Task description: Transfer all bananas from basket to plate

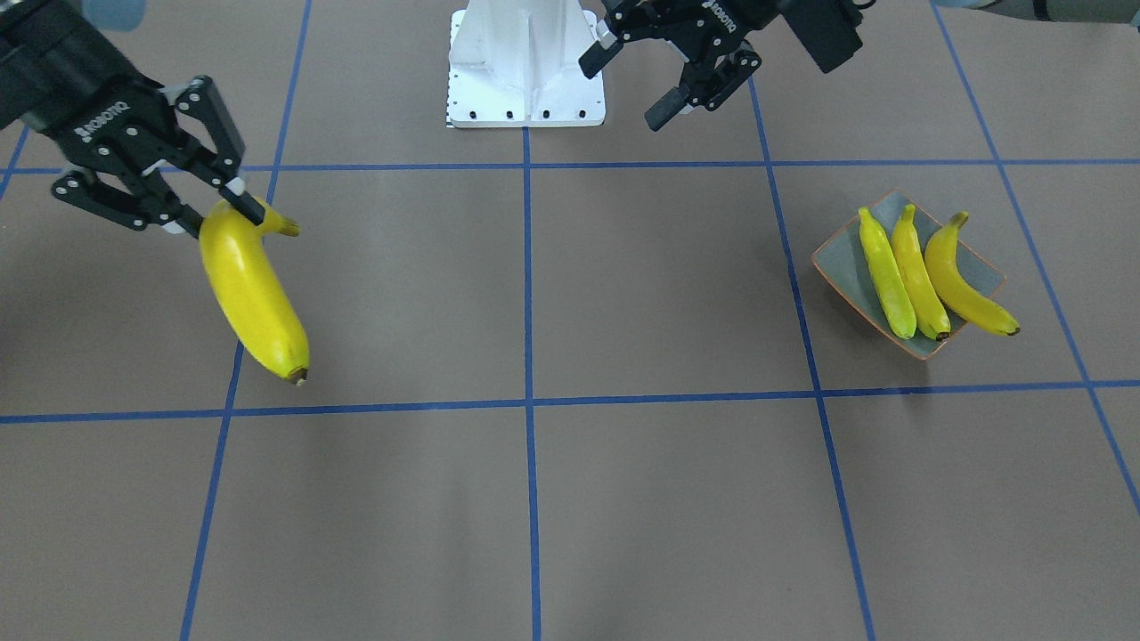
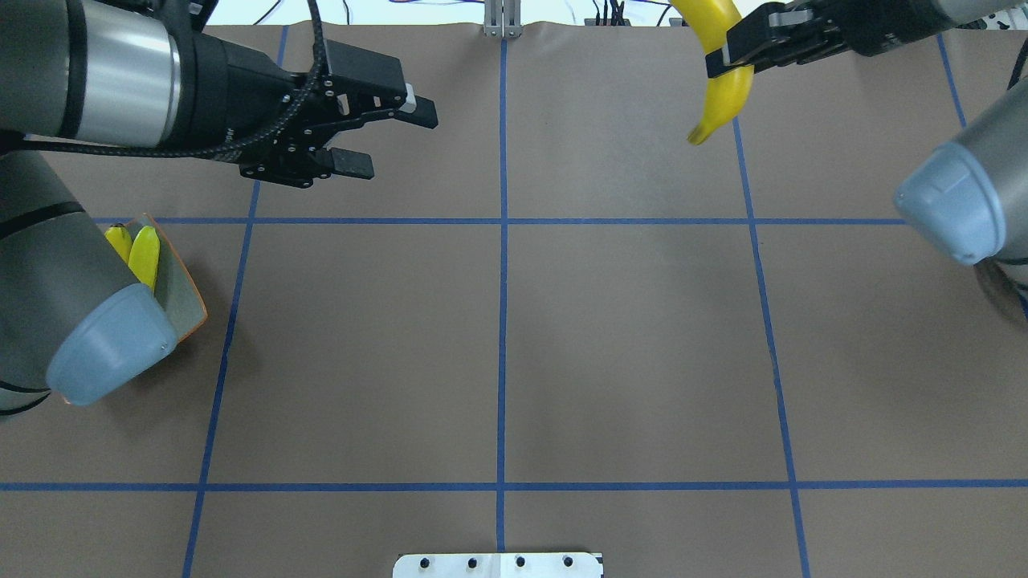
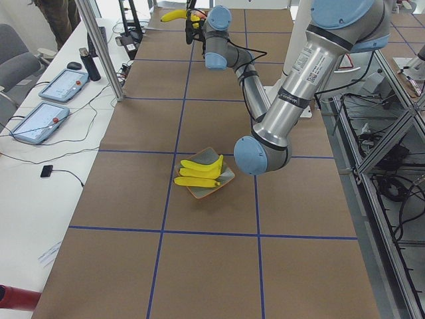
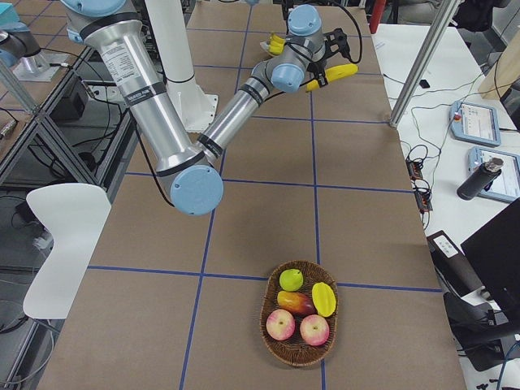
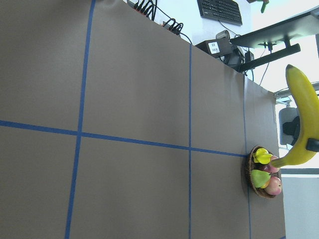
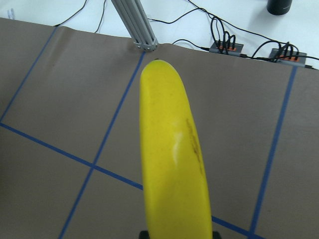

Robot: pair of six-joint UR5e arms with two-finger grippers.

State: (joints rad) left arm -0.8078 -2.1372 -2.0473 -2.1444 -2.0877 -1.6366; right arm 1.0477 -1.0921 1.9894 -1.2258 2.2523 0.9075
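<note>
Over the tabletop [image 1: 623, 285], far from the plate [image 1: 842, 258], right jaws pinch a banana [image 1: 252, 289] near its stem; present its free end squarely to the spread left jaws.

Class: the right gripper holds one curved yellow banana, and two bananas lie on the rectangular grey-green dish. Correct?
No: three bananas lie on the rectangular grey-green dish, per the front-facing view. The right gripper does hold one curved yellow banana.
</note>
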